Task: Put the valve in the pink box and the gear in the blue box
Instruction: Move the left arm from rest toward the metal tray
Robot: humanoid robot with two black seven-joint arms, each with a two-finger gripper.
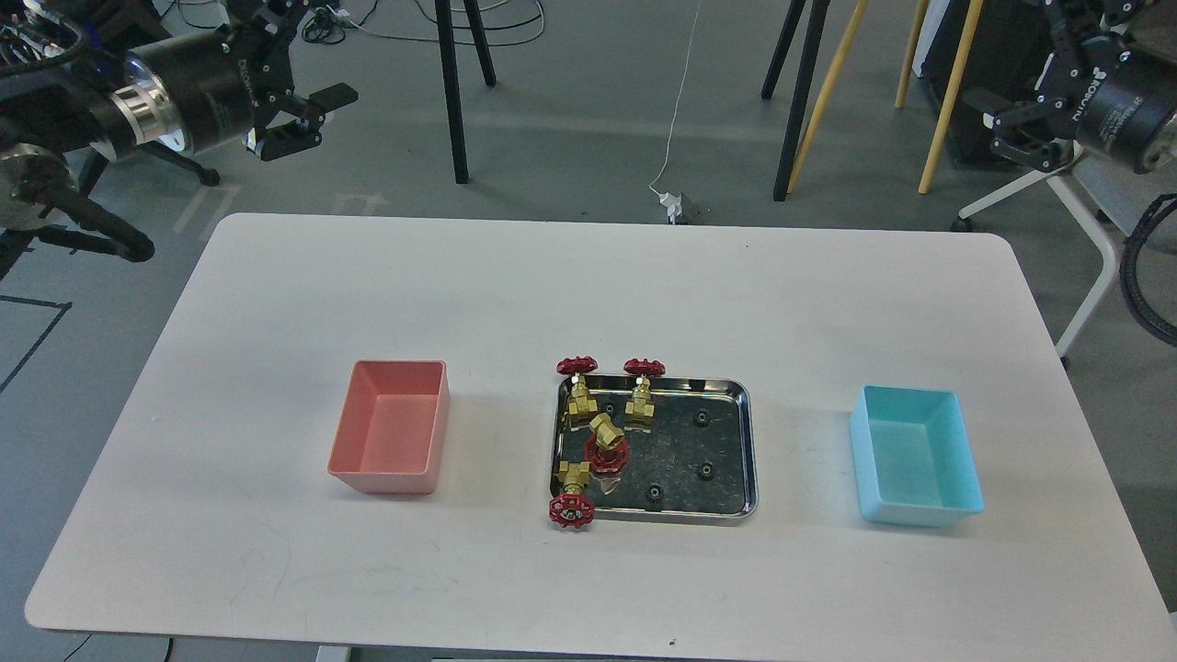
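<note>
Nothing sorted yet: pink box (391,439) at centre-left and blue box (917,456) at centre-right both look empty.

The steel tray (726,504) sits mid-frame between them. It holds four valves along its left side. One valve (572,496) has its red handwheel hanging over the tray's lower-left rim, so it's your easiest pick.

At least three gears lie flat in the tray's middle and right half, e.g. gear (705,471).

Left gripper (308,115), upper left: fingers spread, holding nothing. Right gripper (1007,124), upper right: looks parted, also empty. Both are well off the table.

- **Valves:** probably rigid brass, dense for their size, and they won't crush. Grab across the brass body, not the wheel, which may spin or tilt.
- **Gears:** likely light, thin and hard. They may skate on the polished tray, so pinch edge to edge.
</note>
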